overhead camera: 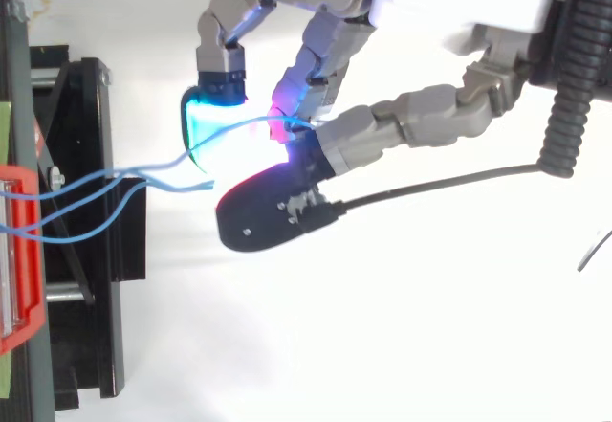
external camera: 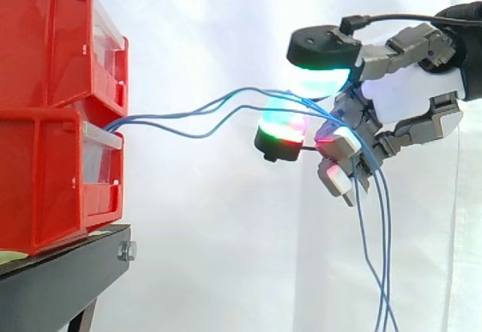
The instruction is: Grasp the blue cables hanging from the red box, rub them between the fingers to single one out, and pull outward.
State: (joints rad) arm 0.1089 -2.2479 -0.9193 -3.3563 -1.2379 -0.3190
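Blue cables (external camera: 151, 117) stretched from red box (external camera: 45, 178) to robot hand (external camera: 410, 95)
Curled fingers pinch the strands between glowing pads (external camera: 320, 80), well apart from the box; loose ends hang below.

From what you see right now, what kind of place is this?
Probably a robot test bench: red bins on a black stand, a white curtain behind, and a robot hand pinching blue cables.

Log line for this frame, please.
robot hand: shut on blue cables | blue cables: several, running from lower red box into grip, tails hanging below | singled out: not yet
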